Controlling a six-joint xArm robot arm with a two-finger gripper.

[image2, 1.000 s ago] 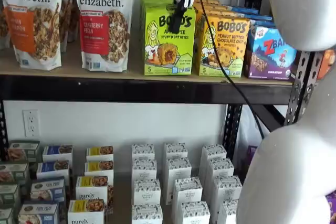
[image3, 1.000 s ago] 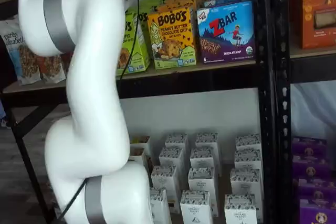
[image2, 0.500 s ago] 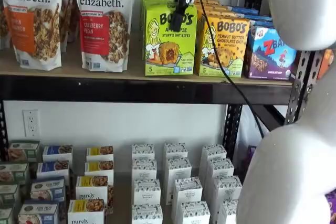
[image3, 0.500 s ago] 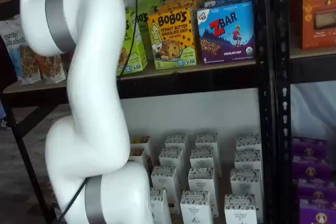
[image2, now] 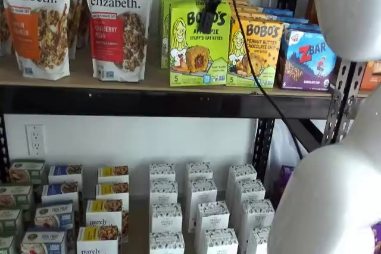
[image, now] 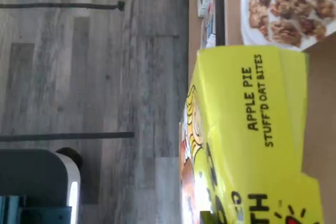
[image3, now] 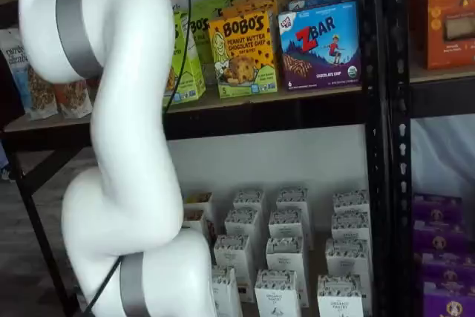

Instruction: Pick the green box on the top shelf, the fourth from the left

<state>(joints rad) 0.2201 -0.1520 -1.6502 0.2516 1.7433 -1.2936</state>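
One lime-green box point(image2: 199, 43), cartoon blonde girl, baked oat bite pictured, upright.

The green box point(image2: 199, 43) reads "BOBO'S", "APPLE PIE STUFF'D OAT BITES". Right of it, the yellow box point(image2: 255, 53) reads "PEANUT BUTTER CHOCOLATE CHIP". Left of it, a bag point(image2: 117, 22) reads "purely elizabeth."

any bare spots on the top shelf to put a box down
Bare board shows on the top shelf between the cranberry granola bag and the green box, and along the front edge. Rightward it is crowded: green box, peanut butter box and ZBar box stand close together.
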